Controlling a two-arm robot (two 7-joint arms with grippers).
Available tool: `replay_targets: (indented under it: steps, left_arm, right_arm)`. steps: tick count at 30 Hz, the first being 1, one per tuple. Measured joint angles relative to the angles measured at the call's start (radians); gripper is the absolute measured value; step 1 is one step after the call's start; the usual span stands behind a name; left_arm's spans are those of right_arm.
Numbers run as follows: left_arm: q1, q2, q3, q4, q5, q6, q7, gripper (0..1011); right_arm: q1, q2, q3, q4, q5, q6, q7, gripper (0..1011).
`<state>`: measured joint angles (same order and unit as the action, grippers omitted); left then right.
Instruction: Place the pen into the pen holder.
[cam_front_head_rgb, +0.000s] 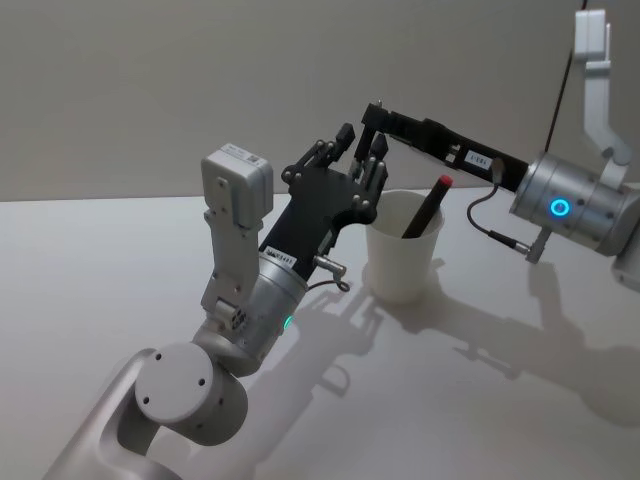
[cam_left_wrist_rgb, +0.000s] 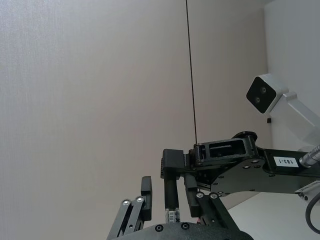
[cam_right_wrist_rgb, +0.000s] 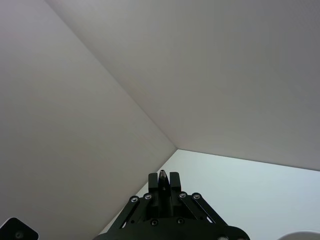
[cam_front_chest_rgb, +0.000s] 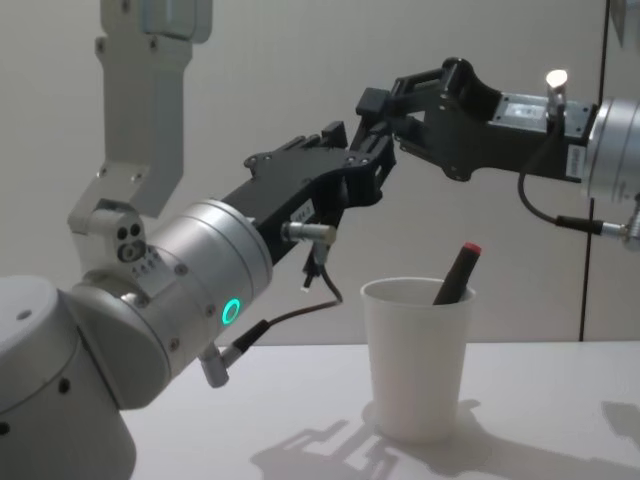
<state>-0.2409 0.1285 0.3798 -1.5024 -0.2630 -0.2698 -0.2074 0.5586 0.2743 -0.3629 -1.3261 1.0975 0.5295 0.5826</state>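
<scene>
Pen in the holder, both grippers raised above it

The plain white tapered paper cup (cam_front_head_rgb: 406, 258) stands on the white table (cam_front_head_rgb: 90, 270), right of centre, with the black pen with a red cap (cam_front_head_rgb: 428, 207) inside it, leaning toward the right so its cap end sticks up over the rim. The left gripper (cam_front_head_rgb: 358, 150) hangs above and just left of the cup, up off the table. The right gripper (cam_front_head_rgb: 373, 112) reaches in from the right, above and behind the cup, close to the left gripper.

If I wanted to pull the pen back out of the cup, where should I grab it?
Grab the pen by its red-tipped top end, coming from above. That end pokes over the rim of the pen holder and leans to one side; the rest is down inside.
</scene>
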Motion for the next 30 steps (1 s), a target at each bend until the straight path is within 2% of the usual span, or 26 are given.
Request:
replay_targets:
  steps: [6, 8, 14, 15, 20, 22, 30]
  left_arm:
    - [0.000, 0.000, 0.000, 0.000, 0.000, 0.000, 0.000, 574]
    - [0.000, 0.000, 0.000, 0.000, 0.000, 0.000, 0.000, 603]
    - [0.000, 0.000, 0.000, 0.000, 0.000, 0.000, 0.000, 823]
    - [0.000, 0.000, 0.000, 0.000, 0.000, 0.000, 0.000, 823]
    - [0.000, 0.000, 0.000, 0.000, 0.000, -0.001, 0.000, 973]
    - [0.000, 0.000, 0.000, 0.000, 0.001, -0.001, 0.000, 999]
    - [0.000, 0.000, 0.000, 0.000, 0.001, -0.001, -0.001, 1001]
  right_arm:
    - [0.000, 0.000, 0.000, 0.000, 0.000, 0.000, 0.000, 120]
    - [0.000, 0.000, 0.000, 0.000, 0.000, 0.000, 0.000, 120]
    - [0.000, 0.000, 0.000, 0.000, 0.000, 0.000, 0.000, 119]
    - [0.000, 0.000, 0.000, 0.000, 0.000, 0.000, 0.000, 120]
    - [0.000, 0.000, 0.000, 0.000, 0.000, -0.002, 0.000, 120]
    - [0.000, 0.001, 0.000, 0.000, 0.000, -0.005, -0.001, 120]
    - [0.003, 0.005, 0.003, -0.002, -0.014, -0.039, -0.026, 120]
